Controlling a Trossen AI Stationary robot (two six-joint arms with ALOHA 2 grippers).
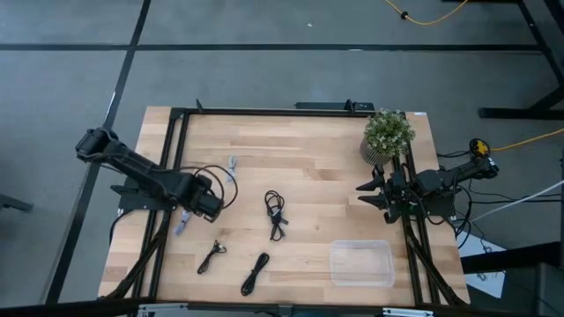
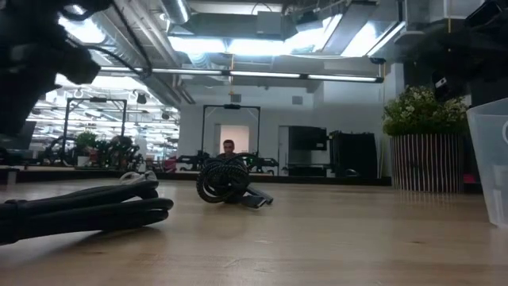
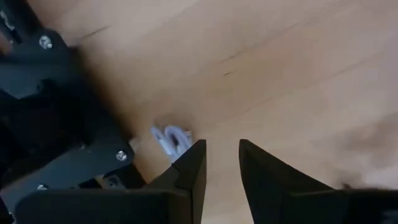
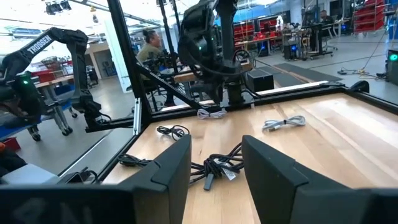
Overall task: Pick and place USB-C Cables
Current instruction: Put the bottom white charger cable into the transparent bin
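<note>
Overhead: left gripper [image 1: 210,204] low at the table's [image 1: 308,150] left edge, beside a pale cable [image 1: 182,222]; black cables [image 1: 276,214] mid-table, clear bin [image 1: 361,263] front right. Left wrist: fingers [image 3: 193,171] parted, nothing between, white cable [image 3: 171,138] just beyond. Right wrist: right gripper [image 4: 214,165] part open, empty, parked by the plant [image 1: 388,134].

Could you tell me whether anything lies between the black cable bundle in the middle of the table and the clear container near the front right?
Nothing visible does. In the high view, bare wood separates the black cable bundle from the clear container; the other cables lie farther left.
</note>
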